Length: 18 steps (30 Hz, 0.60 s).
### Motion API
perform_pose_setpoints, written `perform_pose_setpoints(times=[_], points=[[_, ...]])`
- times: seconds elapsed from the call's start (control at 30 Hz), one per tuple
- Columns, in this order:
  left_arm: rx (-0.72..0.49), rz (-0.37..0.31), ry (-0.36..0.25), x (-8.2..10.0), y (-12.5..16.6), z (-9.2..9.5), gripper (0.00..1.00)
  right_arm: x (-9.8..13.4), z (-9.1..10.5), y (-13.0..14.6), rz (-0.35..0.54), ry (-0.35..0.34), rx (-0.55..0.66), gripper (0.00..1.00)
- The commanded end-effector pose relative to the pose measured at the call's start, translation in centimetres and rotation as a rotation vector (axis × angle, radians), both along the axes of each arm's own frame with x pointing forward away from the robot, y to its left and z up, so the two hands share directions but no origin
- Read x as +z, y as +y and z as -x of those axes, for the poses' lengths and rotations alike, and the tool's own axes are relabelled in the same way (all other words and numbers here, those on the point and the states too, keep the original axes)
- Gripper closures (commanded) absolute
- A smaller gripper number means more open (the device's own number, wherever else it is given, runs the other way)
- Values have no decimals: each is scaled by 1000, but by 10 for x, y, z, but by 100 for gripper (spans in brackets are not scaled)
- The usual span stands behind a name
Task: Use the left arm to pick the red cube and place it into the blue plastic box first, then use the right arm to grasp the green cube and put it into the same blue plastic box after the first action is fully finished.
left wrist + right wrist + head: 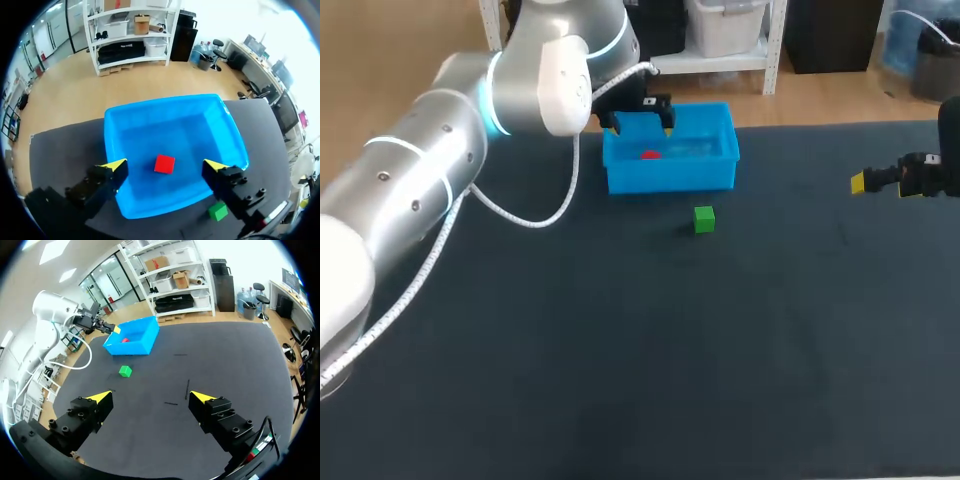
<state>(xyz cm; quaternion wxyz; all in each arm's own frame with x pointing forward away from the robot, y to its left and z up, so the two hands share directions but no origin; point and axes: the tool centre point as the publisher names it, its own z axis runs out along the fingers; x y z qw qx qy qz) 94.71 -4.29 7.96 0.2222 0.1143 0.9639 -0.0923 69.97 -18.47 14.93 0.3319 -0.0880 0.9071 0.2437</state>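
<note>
The red cube (164, 164) lies on the floor of the blue plastic box (145, 128), also seen as a red spot (650, 154) in the box (670, 178) in the head view. My left gripper (166, 164) hovers above the box with its fingers spread wide, the cube lying free below the gap. The green cube (704, 219) sits on the dark mat just in front of the box. My right gripper (150, 396) is open and empty at the table's right side (880, 181), far from the green cube (125, 371).
The dark mat (640, 350) covers the table. The left arm (450, 150) comes in over the table's left rear with a white cable hanging from it. The box stands near the mat's far edge.
</note>
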Motion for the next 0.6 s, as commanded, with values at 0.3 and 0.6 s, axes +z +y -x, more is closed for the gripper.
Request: perform_pose_setpoints(times=[0.3,0.6], points=[[-81,-38,177,41,33,52,0,0,0,-1,0,1,2,0],[-101,-9,72,61,65,115,0,0,0,-1,0,1,2,0]])
